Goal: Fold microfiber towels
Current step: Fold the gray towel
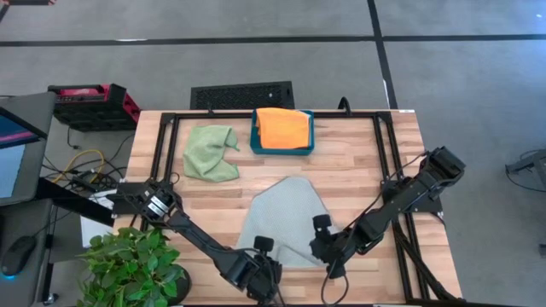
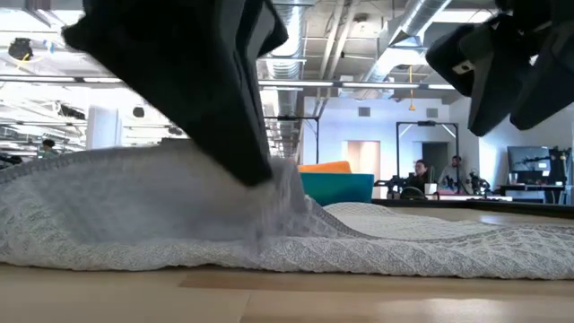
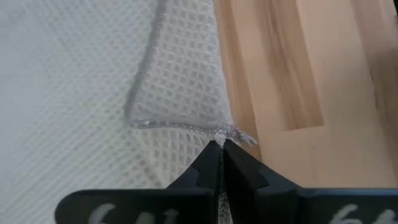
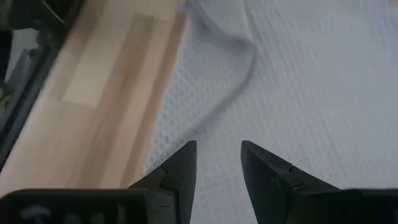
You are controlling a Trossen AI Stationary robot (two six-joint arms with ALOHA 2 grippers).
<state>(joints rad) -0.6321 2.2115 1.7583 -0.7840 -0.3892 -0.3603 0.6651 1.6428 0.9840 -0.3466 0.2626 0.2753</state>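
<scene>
Jaws of the left gripper point(image 3: 220, 148) are clenched on a near corner of the grey towel point(image 1: 286, 217) mid-table; right gripper point(image 4: 219, 152) hovers released above it. Next: grasp the other corner, then fold.

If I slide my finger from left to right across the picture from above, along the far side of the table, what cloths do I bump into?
Green towel → orange towel, lying in the teal tray.
</scene>
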